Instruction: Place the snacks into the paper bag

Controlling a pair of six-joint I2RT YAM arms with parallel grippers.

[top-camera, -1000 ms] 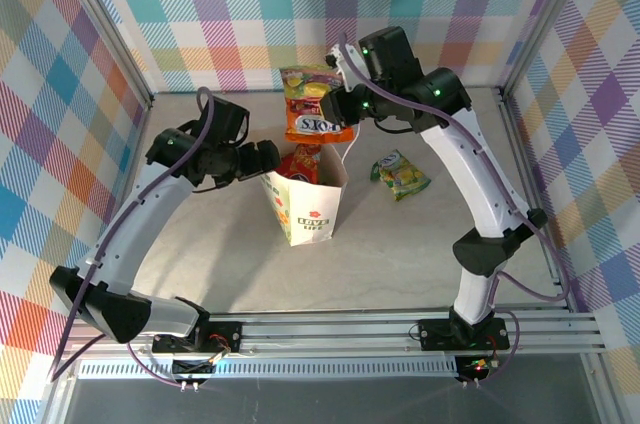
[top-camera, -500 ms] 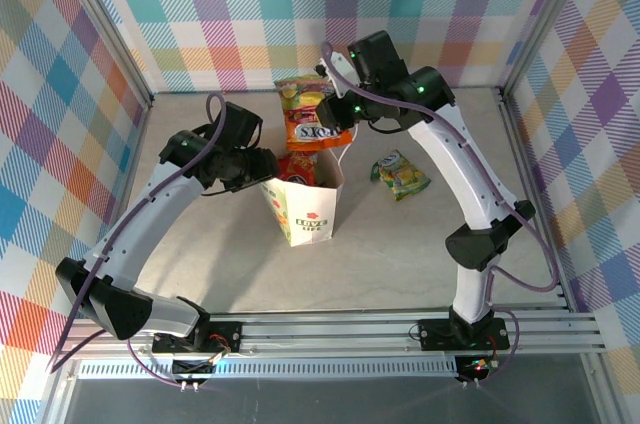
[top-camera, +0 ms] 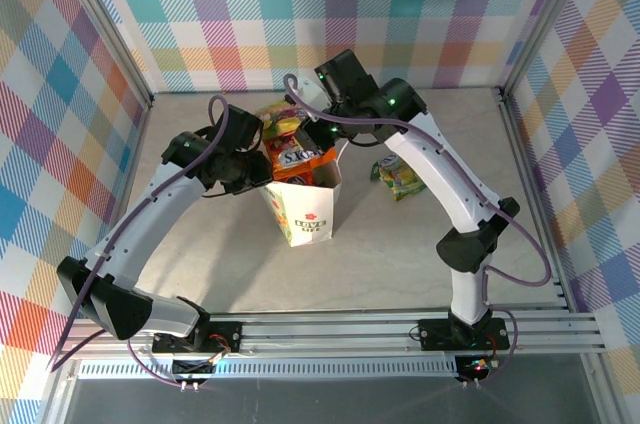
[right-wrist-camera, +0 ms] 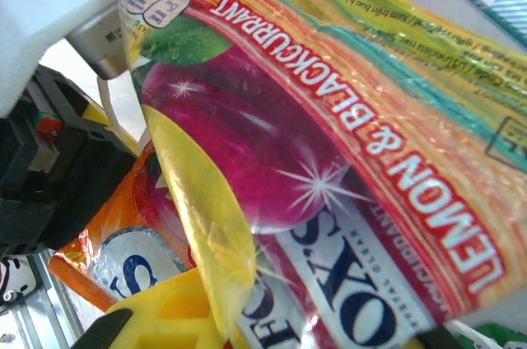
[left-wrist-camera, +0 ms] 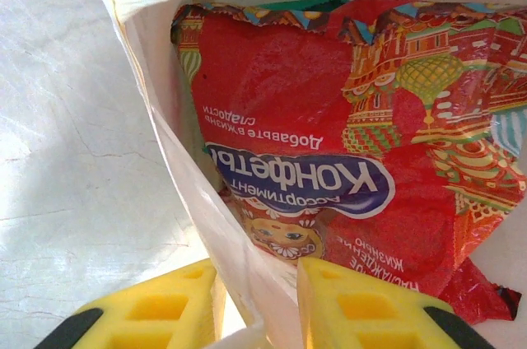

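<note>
Reaching over paper bag (top-camera: 305, 216), right pincer (top-camera: 316, 134) clamps orange packet (top-camera: 294, 157); left pincer (left-wrist-camera: 256, 309) straddles bag rim.

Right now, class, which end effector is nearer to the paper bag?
Left. The left end effector straddles the paper bag at its wall; the right end effector holds the orange packet over its opening.
</note>
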